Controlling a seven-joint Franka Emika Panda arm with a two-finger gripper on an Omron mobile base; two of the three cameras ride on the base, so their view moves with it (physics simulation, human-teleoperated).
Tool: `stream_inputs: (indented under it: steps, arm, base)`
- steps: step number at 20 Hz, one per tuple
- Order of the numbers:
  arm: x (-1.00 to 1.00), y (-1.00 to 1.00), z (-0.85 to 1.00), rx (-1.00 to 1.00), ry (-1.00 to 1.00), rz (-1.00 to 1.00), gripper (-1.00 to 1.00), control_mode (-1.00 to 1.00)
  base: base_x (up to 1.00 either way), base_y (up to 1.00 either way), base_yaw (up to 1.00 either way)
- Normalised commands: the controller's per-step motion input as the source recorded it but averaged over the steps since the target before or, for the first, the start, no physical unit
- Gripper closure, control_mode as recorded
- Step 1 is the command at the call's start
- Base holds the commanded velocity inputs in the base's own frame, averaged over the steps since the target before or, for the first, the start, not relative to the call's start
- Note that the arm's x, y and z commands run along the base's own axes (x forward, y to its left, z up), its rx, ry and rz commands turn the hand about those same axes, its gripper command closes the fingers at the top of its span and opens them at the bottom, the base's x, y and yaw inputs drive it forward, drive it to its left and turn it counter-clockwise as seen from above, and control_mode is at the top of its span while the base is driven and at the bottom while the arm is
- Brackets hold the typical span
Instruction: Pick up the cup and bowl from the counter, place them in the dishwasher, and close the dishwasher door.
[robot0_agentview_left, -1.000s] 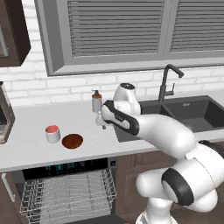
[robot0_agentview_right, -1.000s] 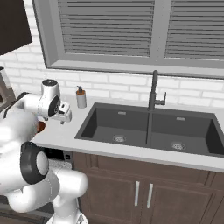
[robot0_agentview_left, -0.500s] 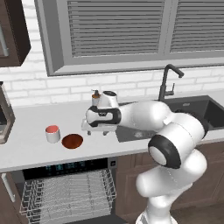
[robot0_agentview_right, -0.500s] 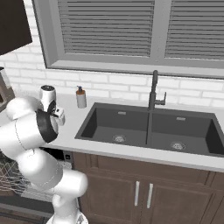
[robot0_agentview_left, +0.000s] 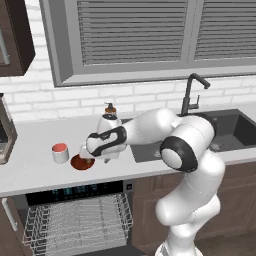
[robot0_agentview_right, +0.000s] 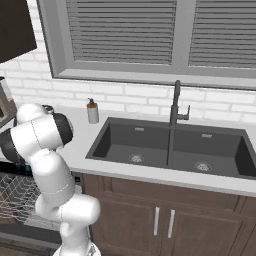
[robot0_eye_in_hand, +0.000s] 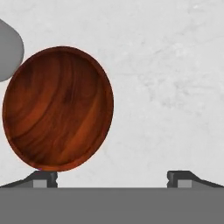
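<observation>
The reddish-brown bowl (robot0_agentview_left: 80, 162) lies on the light counter (robot0_agentview_left: 35, 175), with the small grey cup (robot0_agentview_left: 60, 153) with a red top just to its left. My gripper (robot0_agentview_left: 86, 154) hangs low over the bowl's right edge, open and holding nothing. In the hand view the bowl (robot0_eye_in_hand: 57, 108) sits left of centre, its rim just above one fingertip (robot0_eye_in_hand: 43, 178); the open gripper (robot0_eye_in_hand: 111, 178) faces bare counter (robot0_eye_in_hand: 166, 87). A grey edge of the cup (robot0_eye_in_hand: 8, 48) shows at the upper left. Below the counter the dishwasher (robot0_agentview_left: 75, 192) stands open with its white rack (robot0_agentview_left: 75, 222) out.
A soap dispenser (robot0_agentview_left: 110, 109) stands behind the hand near the wall. The dark double sink (robot0_agentview_right: 170, 145) and black faucet (robot0_agentview_right: 175, 105) lie to the right. A dark appliance (robot0_agentview_left: 6, 135) sits at the counter's far left. Brown cabinets (robot0_agentview_right: 165, 220) run under the sink.
The arm has swung left and lower across the counter, bringing the hand from near the soap dispenser to just over the bowl. The jaws stayed open. Cup and bowl have not moved.
</observation>
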Motion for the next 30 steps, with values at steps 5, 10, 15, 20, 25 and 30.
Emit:
stream_inputs:
  steps: [5,10,15,20,25,30]
  arm:
    - [0.10,0.04,-0.44,0.00,0.00,0.00,-1.00,-1.00]
    - [0.29,0.10,-0.36,0.01,0.00,0.00,-1.00,-1.00]
    - [0.39,0.17,-0.25,0.04,0.00,0.00,-1.00,-1.00]
    - [0.34,0.18,-0.32,0.03,0.00,0.00,-1.00,-1.00]
    - [0.14,0.27,-0.51,0.01,0.00,0.00,1.00,-1.00]
    - [0.01,0.11,-0.48,0.00,0.00,0.00,1.00,-1.00]
  base:
    - [0.00,0.00,0.00]
    - [0.00,0.00,0.00]
    - [0.00,0.00,0.00]
    - [0.00,0.00,0.00]
    - [0.00,0.00,0.00]
    - [0.00,0.00,0.00]
